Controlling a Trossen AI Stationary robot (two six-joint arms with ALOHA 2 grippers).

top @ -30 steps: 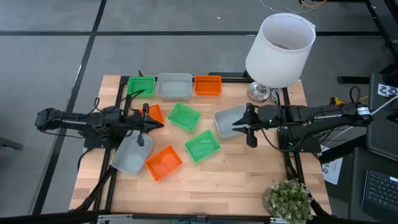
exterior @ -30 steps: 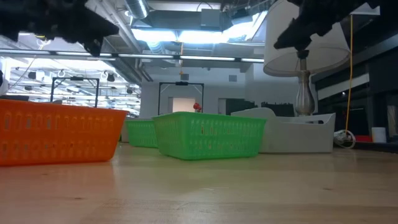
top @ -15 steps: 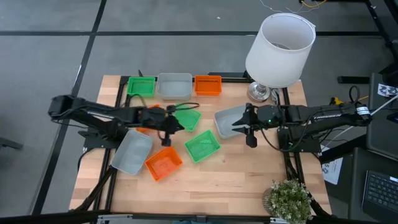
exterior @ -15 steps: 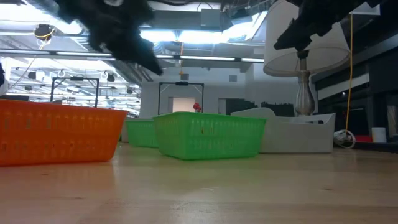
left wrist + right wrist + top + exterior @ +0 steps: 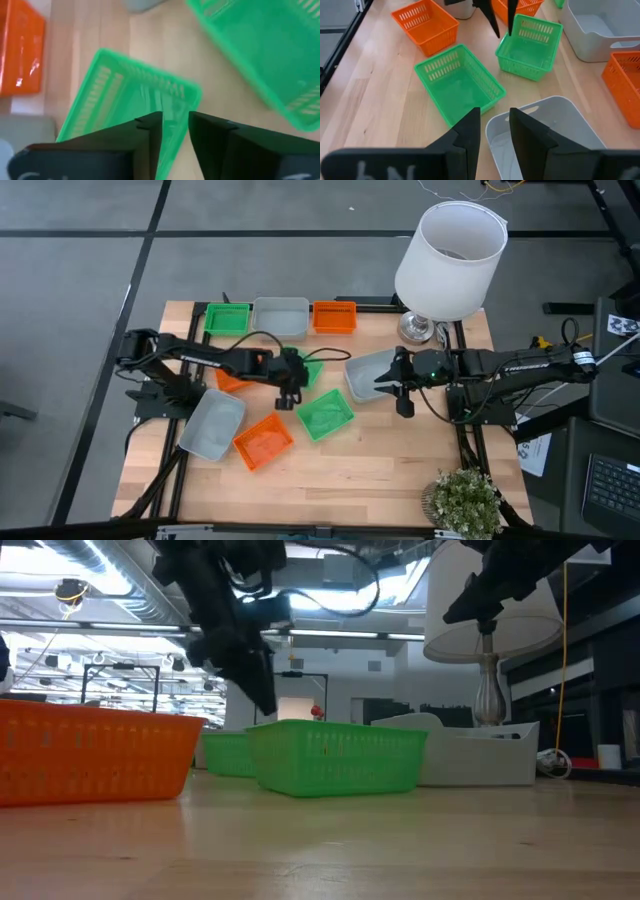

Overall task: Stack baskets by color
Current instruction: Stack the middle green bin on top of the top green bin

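**Left arm reaches the loose green baskets while the right waits over a grey one**

High view: the left end effector (image 5: 287,388) hangs over the gap between two bright green shallow plastic baskets, one (image 5: 301,367) largely under its wrist, the other (image 5: 326,414) just beside its tip; the placing suggests a pick of a green basket to join the green one (image 5: 227,317) in the back row, next to a pale grey basket (image 5: 281,317) and an orange basket (image 5: 334,316). A second earlier this arm sat farther left, by the grey basket (image 5: 211,426) and the orange one (image 5: 263,441); it has swept rightward. The right end effector (image 5: 400,385) has not moved, poised over a grey basket (image 5: 368,373) near the white lampshade (image 5: 449,256).

Low view: the left arm now comes down behind the near green basket (image 5: 335,756); earlier it was high at the left.

Left wrist view: its fingers (image 5: 147,131) stand narrowly parted, holding nothing, above a green basket rim (image 5: 140,90) on the wooden desk (image 5: 215,75).

Right wrist view: its fingers (image 5: 468,129) stand apart, empty, over the grey basket's edge (image 5: 545,107).
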